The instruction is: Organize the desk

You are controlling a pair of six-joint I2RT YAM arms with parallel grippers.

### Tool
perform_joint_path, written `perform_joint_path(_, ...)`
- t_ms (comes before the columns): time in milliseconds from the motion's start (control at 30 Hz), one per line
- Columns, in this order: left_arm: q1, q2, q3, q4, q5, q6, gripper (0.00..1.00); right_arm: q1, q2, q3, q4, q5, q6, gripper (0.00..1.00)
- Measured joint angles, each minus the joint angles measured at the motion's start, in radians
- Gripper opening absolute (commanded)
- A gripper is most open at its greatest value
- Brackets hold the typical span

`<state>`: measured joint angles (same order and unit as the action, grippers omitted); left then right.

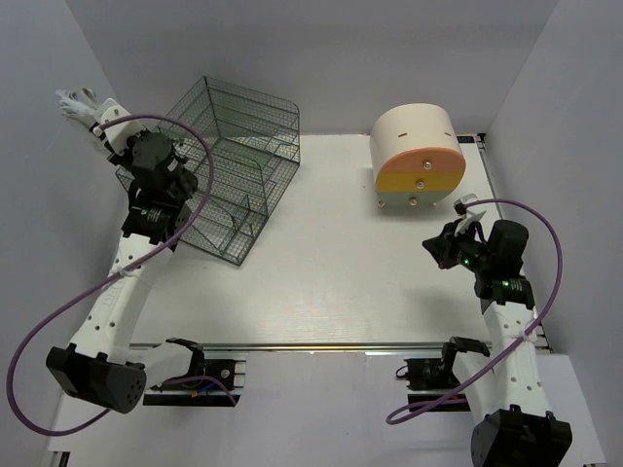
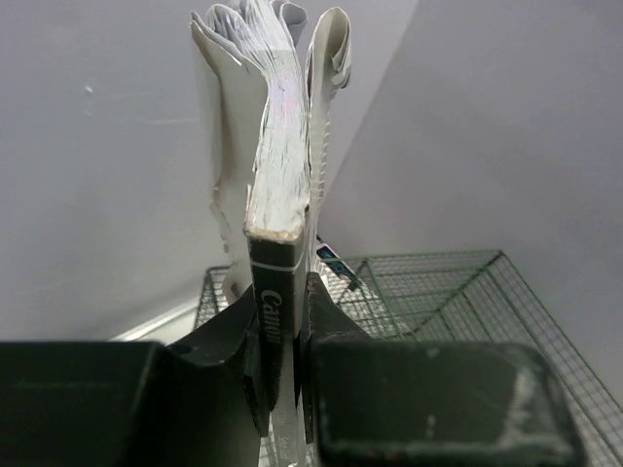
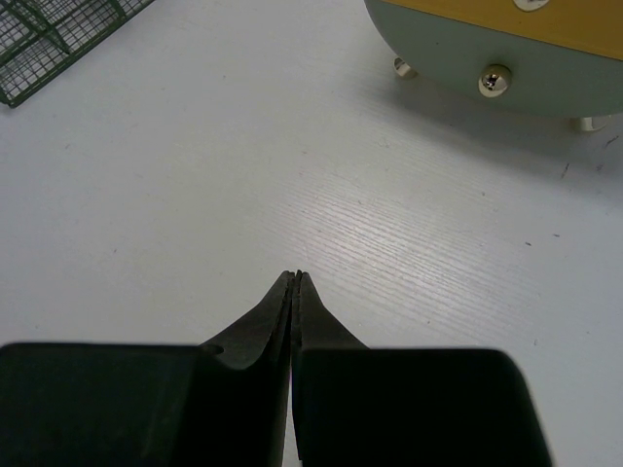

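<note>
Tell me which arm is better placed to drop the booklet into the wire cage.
Left. The left end effector grips the Canon booklet beside the wire cage; the right end effector is shut, empty, near the drawer box.

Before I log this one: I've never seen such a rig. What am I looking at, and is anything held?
Two robot arms sit at the near edge of a white desk. One picture looks down from above; the other two come from a camera on each wrist. On the desk stand a wire-mesh cage and a cream-and-orange drawer box. The left pincer grips a booklet near its spine, pages fanning out. The right pincer is shut and empty.
</note>
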<state>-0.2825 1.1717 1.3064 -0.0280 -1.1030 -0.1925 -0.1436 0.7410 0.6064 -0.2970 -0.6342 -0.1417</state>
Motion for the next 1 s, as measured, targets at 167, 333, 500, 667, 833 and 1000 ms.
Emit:
perform_joint_path(167, 0.0, 0.002, -0.005, 0.036, -0.041, 0.073, 0.0, 0.0, 0.0, 0.0, 0.0, 0.0, 0.0, 0.0)
perform_joint_path(333, 0.0, 0.011, -0.009, 0.059, -0.063, 0.117, 0.0, 0.0, 0.0, 0.0, 0.0, 0.0, -0.001, 0.0)
perform_joint_path(500, 0.0, 0.012, -0.022, 0.063, -0.068, 0.137, 0.0, 0.002, 0.002, 0.0, 0.0, 0.0, -0.001, 0.0)
perform_joint_path(667, 0.0, 0.014, -0.022, 0.051, -0.07, 0.137, 0.0, 0.002, 0.009, 0.0, 0.0, 0.0, -0.001, 0.0)
perform_joint_path(833, 0.0, 0.045, -0.022, 0.011, -0.084, 0.104, 0.0, 0.003, 0.01, 0.0, 0.0, 0.001, -0.001, 0.0)
perform_joint_path(1000, 0.0, 0.106, -0.022, -0.06, -0.09, 0.066, 0.0, 0.006, 0.01, 0.0, 0.0, 0.003, -0.001, 0.0)
